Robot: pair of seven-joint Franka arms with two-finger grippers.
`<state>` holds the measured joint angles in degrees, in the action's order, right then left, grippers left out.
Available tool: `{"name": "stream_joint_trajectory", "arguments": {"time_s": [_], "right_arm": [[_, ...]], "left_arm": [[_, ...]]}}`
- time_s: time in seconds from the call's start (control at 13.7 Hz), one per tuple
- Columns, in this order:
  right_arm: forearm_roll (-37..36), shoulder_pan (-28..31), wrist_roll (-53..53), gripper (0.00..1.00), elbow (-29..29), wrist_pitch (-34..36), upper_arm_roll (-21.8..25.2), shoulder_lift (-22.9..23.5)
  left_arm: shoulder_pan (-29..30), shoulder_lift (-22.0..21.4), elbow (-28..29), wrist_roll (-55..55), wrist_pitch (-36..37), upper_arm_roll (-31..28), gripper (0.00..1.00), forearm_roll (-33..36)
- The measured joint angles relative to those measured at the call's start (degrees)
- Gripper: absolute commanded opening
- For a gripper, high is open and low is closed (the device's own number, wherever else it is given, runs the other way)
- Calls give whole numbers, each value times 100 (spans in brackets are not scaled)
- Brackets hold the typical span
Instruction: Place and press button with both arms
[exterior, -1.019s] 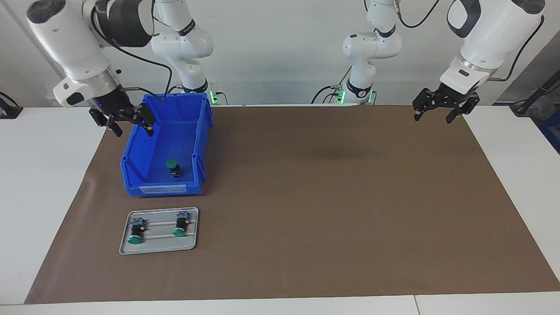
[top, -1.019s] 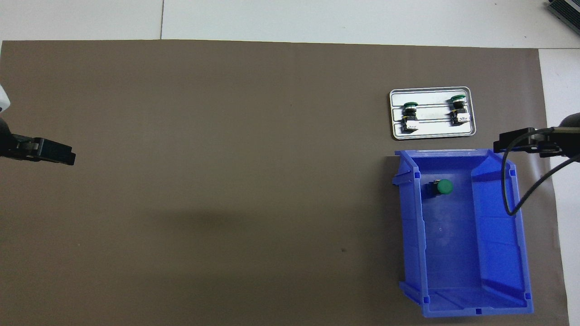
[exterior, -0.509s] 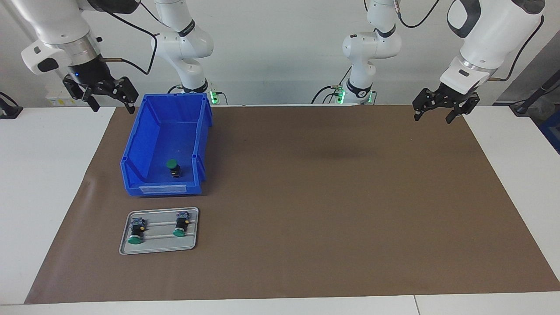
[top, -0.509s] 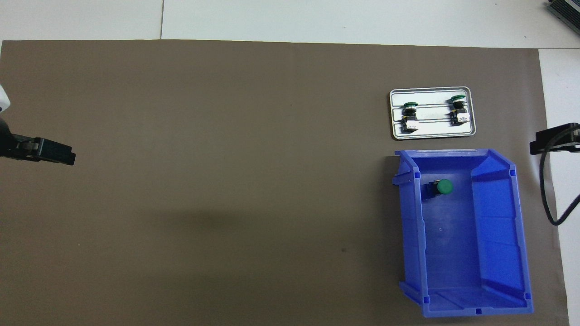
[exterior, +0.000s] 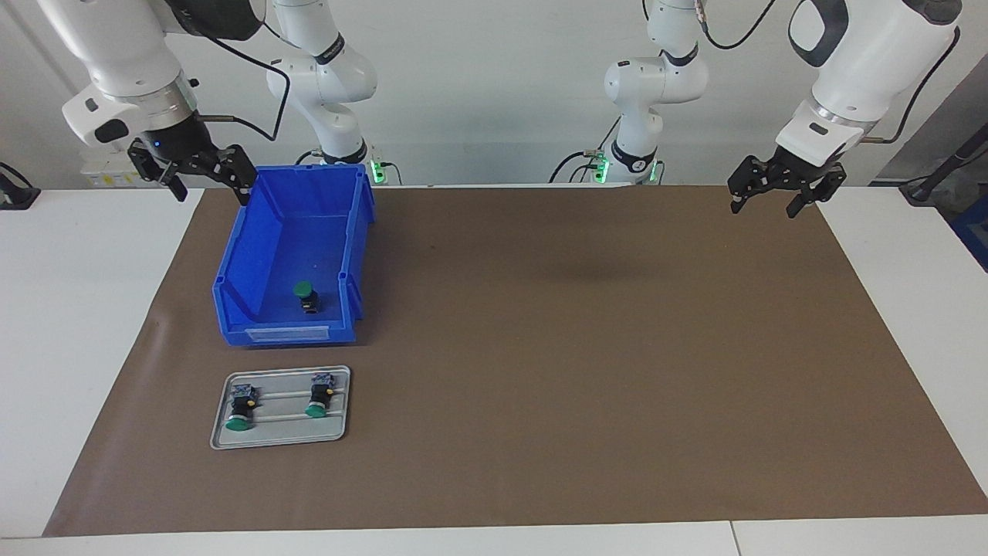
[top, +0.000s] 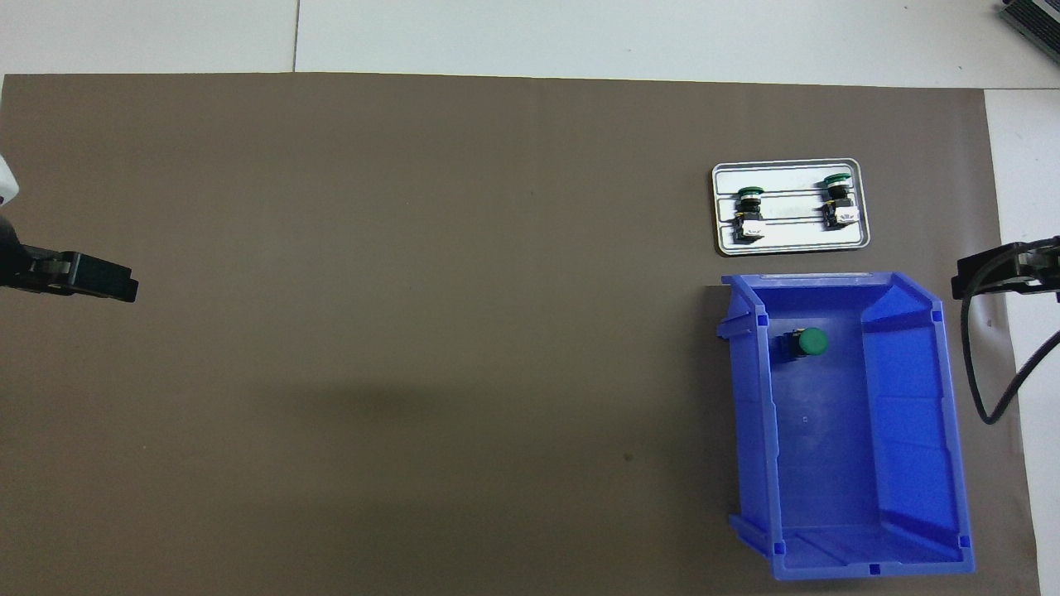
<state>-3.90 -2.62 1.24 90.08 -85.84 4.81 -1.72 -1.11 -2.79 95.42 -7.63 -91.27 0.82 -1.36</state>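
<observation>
One button (exterior: 304,293) (top: 807,342) with a green cap lies inside the blue bin (exterior: 285,334) (top: 911,430), near its low front wall. Two more buttons (exterior: 238,411) (exterior: 317,401) (top: 749,211) (top: 838,199) lie on the grey metal tray (exterior: 278,437) (top: 787,242), farther from the robots than the bin. My right gripper (exterior: 212,190) (top: 967,281) hangs open and empty over the mat's edge, just outside the bin's outer wall. Over the mat at the left arm's end, my left gripper (exterior: 762,207) (top: 122,288) waits open and empty.
A brown mat (exterior: 579,347) (top: 414,331) covers most of the white table (exterior: 69,309). A black cable (top: 981,389) loops down from the right arm beside the bin. Bin and tray sit together at the right arm's end.
My right gripper has risen from the bin's corner and swung outward toward its end of the table, then drifted a little back toward the bin. The left arm has stayed still.
</observation>
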Motion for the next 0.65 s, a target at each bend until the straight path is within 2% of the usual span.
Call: {"name": "stream_joint_trajectory", "arguments": {"time_s": [0.65], "right_arm": [[65, -2, 25, 100, 2, -17, 6, -26]], "left_arm": [[0, 0, 0, 0, 0, 0, 100, 0]]}}
